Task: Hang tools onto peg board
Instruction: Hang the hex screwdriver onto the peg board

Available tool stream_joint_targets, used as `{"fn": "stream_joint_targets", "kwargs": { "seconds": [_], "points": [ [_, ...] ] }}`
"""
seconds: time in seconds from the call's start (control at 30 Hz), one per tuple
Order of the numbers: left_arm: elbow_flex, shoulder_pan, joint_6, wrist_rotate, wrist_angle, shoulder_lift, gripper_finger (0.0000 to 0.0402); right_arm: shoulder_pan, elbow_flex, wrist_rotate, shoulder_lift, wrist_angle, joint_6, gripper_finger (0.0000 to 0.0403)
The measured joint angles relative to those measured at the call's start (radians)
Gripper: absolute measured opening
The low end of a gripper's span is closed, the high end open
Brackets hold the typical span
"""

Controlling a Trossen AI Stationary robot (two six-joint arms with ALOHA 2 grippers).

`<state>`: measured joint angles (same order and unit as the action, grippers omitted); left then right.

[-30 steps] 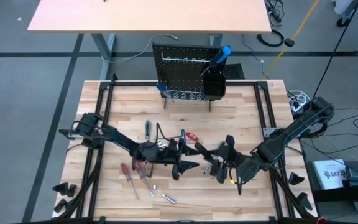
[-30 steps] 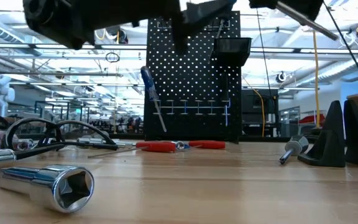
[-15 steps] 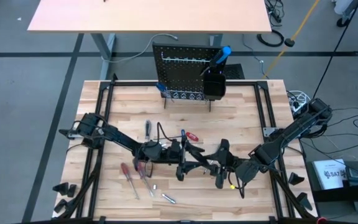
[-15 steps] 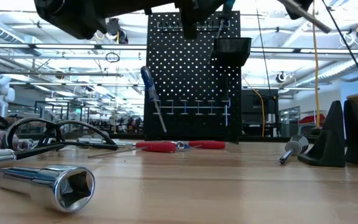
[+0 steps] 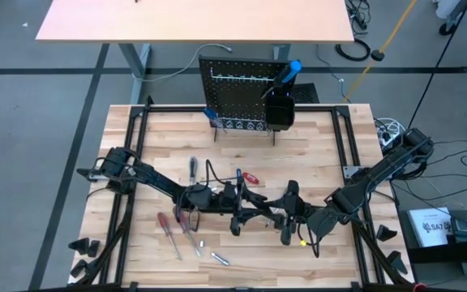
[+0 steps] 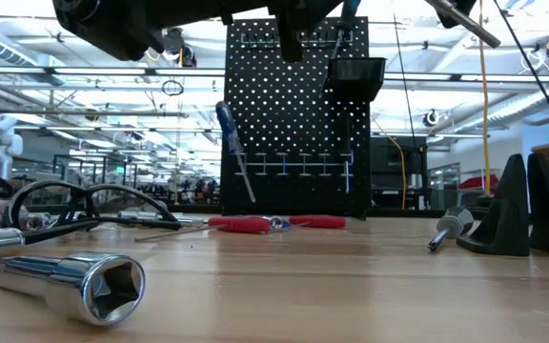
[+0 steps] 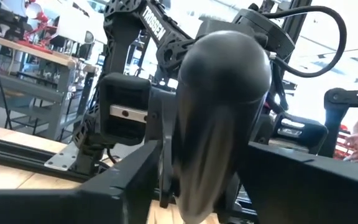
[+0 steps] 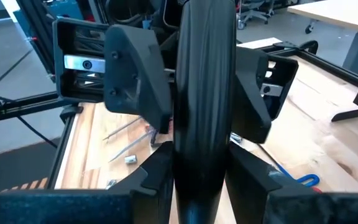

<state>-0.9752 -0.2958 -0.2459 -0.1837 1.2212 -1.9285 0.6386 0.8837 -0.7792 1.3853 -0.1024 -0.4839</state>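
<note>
A black-handled tool (image 5: 267,212) hangs above the table's middle, between my two grippers. My right gripper (image 5: 286,217) comes from the right and is shut on its handle (image 8: 202,74). My left gripper (image 5: 250,209) comes from the left, its fingers closed in on the handle's rounded end (image 7: 225,74). The peg board (image 5: 242,93) stands upright at the far edge. A blue-handled screwdriver (image 5: 290,71) sticks out of its black bin, and another (image 6: 232,143) leans on its front. Red pliers (image 6: 265,223) and red screwdrivers (image 5: 169,227) lie on the table. My left gripper has the handle's rounded free end (image 7: 191,168) between its two fingers, one on each side. The fingers (image 8: 132,87) come about level from the table's left. The tool is clear of the table. My right gripper pinches the black handle (image 8: 201,155) between its two fingers, farther along than the left gripper's hold. It comes from the table's right, slanting slightly down. The handle reaches past the fingers toward the left gripper, lifted clear of the table.
A silver socket (image 6: 74,281) and small bits (image 5: 217,258) lie near the front left. Black wedge blocks (image 6: 513,210) stand at the table's near corners. A black cable loop (image 6: 84,205) lies left of the pliers. Bare wood lies between the grippers and the peg board.
The two grippers have drawn together above the table's middle. My left gripper has rolled a little, and the handle's end now stands between its fingers. In the last half second the grippers have shifted only slightly, and my left gripper is still closing.
</note>
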Motion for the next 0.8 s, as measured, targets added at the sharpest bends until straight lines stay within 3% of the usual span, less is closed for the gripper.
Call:
{"fn": "stream_joint_targets", "kwargs": {
  "seconds": [0.2, 0.5, 0.8],
  "points": [
    [0.000, 0.000, 0.015, 0.000, 0.001, 0.000, 0.0131, 0.000, 0.000, -0.007, 0.000, 0.000, -0.004, 0.0107],
    [0.001, -0.001, 0.024, 0.000, 0.000, 0.000, 0.0131, 0.000, 0.000, -0.004, 0.000, 0.000, -0.002, 0.0108],
    [0.001, 0.000, 0.020, -0.002, -0.010, 0.000, 0.0131, 0.000, 0.000, -0.008, -0.014, 0.026, -0.026, 0.0265]
  ]
}}
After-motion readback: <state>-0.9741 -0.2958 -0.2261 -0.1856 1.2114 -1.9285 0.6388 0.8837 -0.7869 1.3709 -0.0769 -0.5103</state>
